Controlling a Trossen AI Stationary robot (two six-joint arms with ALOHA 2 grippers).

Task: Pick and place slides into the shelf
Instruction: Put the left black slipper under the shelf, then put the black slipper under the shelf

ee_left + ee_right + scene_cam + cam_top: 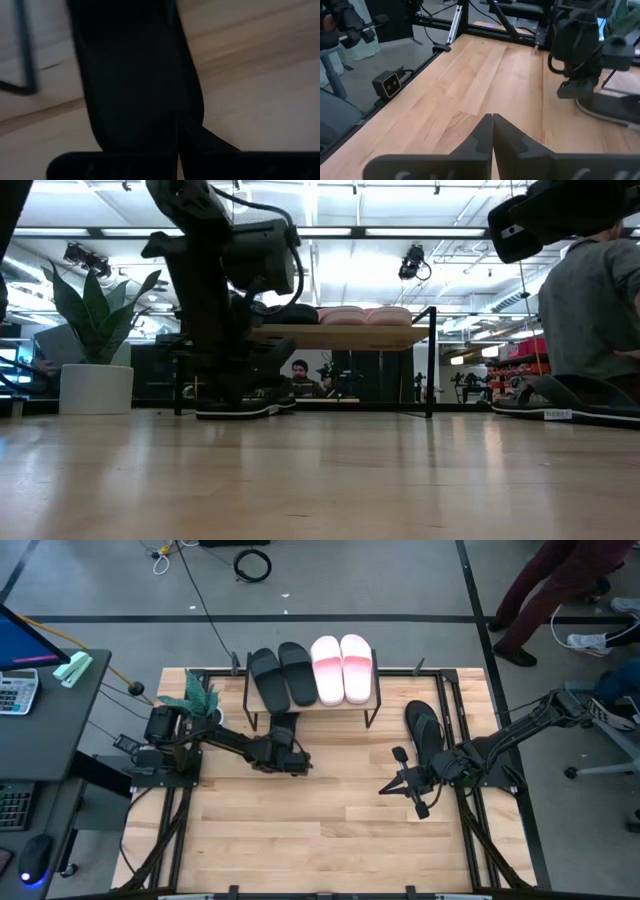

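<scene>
The shelf (360,706) stands at the table's far middle. On its top board lie two black slides (281,674) and two pale pink slides (342,668). My left gripper (287,740) is just in front of the shelf's left part, shut on nothing, over another black slide (238,409), which fills the left wrist view (135,75). A further black slide (424,726) lies flat on the table at the right. My right gripper (400,785) hovers beside it, shut, with nothing between its fingers (492,131). My left gripper's shut fingers are over the black slide at the end nearest the wrist (170,135), with nothing between them. They slant down from the table's left and lie along the slide. In the low view the slide's sole lies on the table under the shelf's left part.
A potted plant (195,695) stands at the table's far left corner. Black frame rails (455,710) run along the table's sides. A person (545,590) stands on the floor beyond the far right corner. Bare wood spreads over the table's near half (320,830).
</scene>
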